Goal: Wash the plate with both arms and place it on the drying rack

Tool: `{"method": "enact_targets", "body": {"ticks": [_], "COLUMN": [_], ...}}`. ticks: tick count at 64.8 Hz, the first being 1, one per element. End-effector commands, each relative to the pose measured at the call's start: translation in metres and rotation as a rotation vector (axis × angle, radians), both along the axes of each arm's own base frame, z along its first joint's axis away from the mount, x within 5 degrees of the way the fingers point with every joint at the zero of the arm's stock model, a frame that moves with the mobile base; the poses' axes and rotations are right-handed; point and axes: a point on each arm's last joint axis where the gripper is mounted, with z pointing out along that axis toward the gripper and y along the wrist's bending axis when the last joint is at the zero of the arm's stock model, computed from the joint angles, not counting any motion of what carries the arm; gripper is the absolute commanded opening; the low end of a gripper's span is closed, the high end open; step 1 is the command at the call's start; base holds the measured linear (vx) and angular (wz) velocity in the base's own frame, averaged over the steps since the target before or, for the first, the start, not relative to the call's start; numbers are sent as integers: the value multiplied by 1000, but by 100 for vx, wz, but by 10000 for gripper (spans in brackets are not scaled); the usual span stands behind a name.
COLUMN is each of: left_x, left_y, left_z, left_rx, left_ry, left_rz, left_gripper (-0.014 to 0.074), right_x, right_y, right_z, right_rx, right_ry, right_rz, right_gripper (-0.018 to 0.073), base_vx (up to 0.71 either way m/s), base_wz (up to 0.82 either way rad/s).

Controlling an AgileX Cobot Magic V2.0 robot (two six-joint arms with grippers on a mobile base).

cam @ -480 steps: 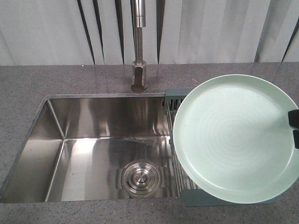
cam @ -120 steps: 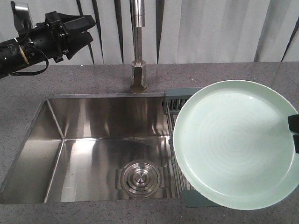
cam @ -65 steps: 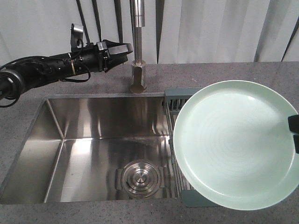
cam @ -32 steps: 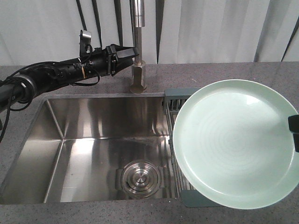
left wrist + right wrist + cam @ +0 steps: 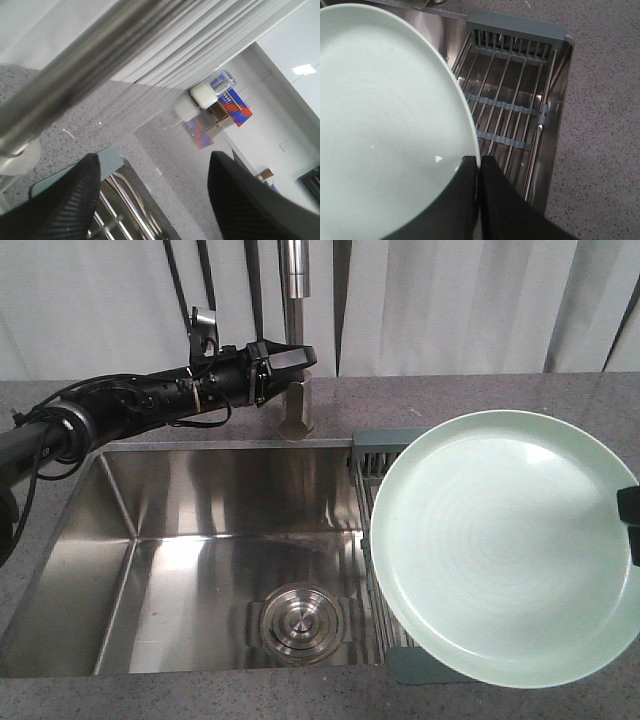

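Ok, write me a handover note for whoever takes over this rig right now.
Right gripper: shut on the rim of the plate, which is held above the rack at the right end of the sink.
Left gripper: open, at the stem of the tap, not gripping it.
Done: plate is in hand.
Left: no water runs yet. Open the tap, wash the plate over the sink, set it in the rack.

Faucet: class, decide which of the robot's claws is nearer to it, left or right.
Left. The left claw is open, right beside the faucet. The right claw is far off to the side, clamped on the rim of the plate over the drying rack.
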Motion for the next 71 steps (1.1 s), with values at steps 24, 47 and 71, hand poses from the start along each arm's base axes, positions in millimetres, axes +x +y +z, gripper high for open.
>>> {"method": "enact_targets", "body": {"ticks": [24, 47, 71], "left_x": [-22, -37, -33], "left_y": [-8, -12, -4], "left_z": [48, 42, 44], "left_rx": [-53, 10, 2], "left_ry": [-127, -154, -153], "left_rz": [-165, -336, -299], "left_gripper": [443, 443, 443], "right_x": [1, 1, 1], "right_y": [-1, -1, -1], "right_z": [14, 14, 14], "right_rx": [24, 24, 24], "right_ry": [-91, -92, -92], "right_rz": [-16, -16, -16], "right_gripper": [-6, -6, -6], "base_vx": [0, 0, 0], "base_wz": [0, 0, 0]}}
